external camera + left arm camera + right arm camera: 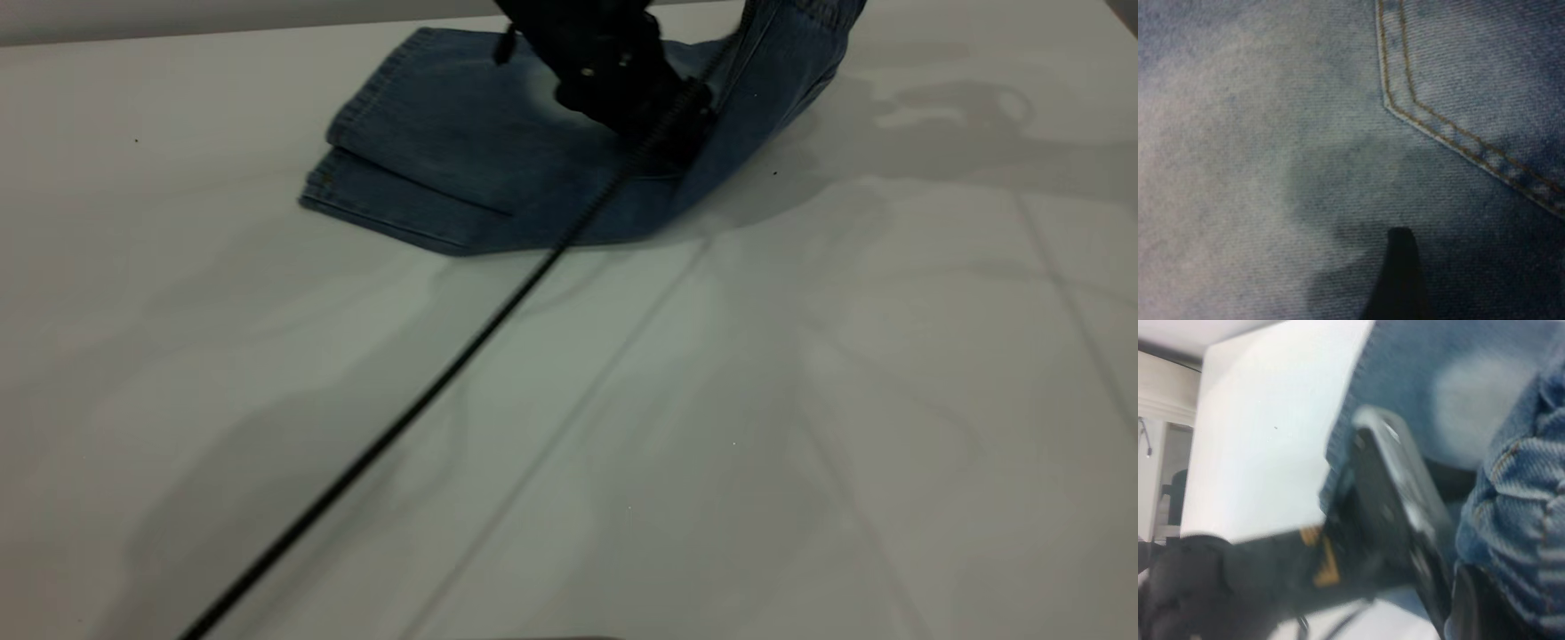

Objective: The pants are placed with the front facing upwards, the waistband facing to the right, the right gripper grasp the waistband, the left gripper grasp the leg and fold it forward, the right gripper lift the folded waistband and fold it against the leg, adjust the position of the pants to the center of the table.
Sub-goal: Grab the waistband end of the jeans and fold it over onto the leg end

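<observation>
At upper centre, the pants (462, 160) lie leg-folded on the counter (800, 400), pinned by the left pincer (636, 107), grip unclear; the waistband (1518, 520), clenched by the right pincer (1471, 600), is lifted, its fold and the centring judged outstanding.

Large, plain white, smooth flat table (800, 400), crossed by faint straight shadows. Near its far edge, about midway between left and right, lay small blue denim knee-length pants (444, 151), folded, hems toward the left edge, right-hand part raised off the surface. Trailed across toward the near edge: thin black braided cable (427, 391).
</observation>
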Tool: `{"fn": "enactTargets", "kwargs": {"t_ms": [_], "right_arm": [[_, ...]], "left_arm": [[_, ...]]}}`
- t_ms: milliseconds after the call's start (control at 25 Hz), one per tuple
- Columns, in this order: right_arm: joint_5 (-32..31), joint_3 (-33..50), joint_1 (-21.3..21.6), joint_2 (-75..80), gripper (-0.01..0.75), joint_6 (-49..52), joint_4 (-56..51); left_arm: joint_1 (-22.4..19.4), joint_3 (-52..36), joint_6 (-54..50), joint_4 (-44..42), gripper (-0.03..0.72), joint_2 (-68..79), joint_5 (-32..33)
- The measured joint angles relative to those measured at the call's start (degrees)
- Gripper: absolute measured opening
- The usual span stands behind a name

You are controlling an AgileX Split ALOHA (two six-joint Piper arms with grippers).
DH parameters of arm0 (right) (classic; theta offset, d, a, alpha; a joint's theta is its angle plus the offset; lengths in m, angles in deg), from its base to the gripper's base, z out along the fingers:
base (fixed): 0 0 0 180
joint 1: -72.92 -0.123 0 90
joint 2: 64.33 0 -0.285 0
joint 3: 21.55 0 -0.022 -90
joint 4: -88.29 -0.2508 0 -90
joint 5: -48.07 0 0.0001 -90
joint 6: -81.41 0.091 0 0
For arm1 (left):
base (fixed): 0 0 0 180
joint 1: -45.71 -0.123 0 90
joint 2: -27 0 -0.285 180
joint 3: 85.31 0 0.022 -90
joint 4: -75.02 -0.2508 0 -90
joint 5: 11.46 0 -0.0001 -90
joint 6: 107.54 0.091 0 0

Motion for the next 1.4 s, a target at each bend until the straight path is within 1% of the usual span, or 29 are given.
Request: {"fn": "enactTargets", "kwargs": {"t_ms": [80, 200, 320, 480, 600, 720, 840, 920, 1080, 1240, 1400], "right_arm": [[-0.47, -0.37, -0.21, 0.00, 0.082, 0.01, -0.15], [-1.32, -0.39, -0.50, -0.07, 0.082, -0.07, -0.50], [-1.48, -0.44, -0.89, -0.12, 0.082, -0.17, -1.01], [-1.54, -0.63, -2.05, -0.18, 0.082, -0.82, -1.30], [-1.54, -0.83, -3.20, -0.18, 0.082, -1.72, -1.35], [-1.41, -0.83, -5.21, -0.22, 0.082, -2.74, -1.35], [-0.32, -0.88, -7.65, -0.22, 0.082, -3.10, -1.53], [0.89, -0.88, -9.28, -0.23, 0.082, -3.46, -1.88], [3.67, -0.88, -12.72, -0.28, 0.082, -4.96, -4.80], [6.17, -0.88, -15.96, -0.28, 0.082, -7.91, -10.63], [7.21, -0.88, -18.07, -0.28, 0.082, -10.95, -15.84]], "left_arm": [[1.03, 0.00, 0.00, 0.00, 0.554, 0.00, 0.05], [1.37, 0.00, -0.31, -0.05, 0.553, -0.39, 1.58], [0.33, -0.06, -2.36, -0.31, 0.553, -2.38, 7.25], [-3.22, 0.61, -5.03, -2.11, 0.553, -6.40, 16.44], [-7.14, 1.46, -7.02, -4.43, 0.553, -8.09, 22.78], [-11.54, 1.74, -10.74, -6.33, 0.553, -8.12, 26.78], [-15.02, 1.74, -13.14, -6.54, 0.553, -8.04, 27.58], [-16.30, 1.74, -13.60, -6.70, 0.553, -8.04, 27.58], [-16.66, 1.79, -13.72, -6.83, 0.553, -7.11, 27.64], [-16.61, 1.79, -13.84, -6.51, 0.553, -3.99, 27.32], [-16.56, 1.85, -13.84, -6.48, 0.552, -2.86, 27.21]]}}
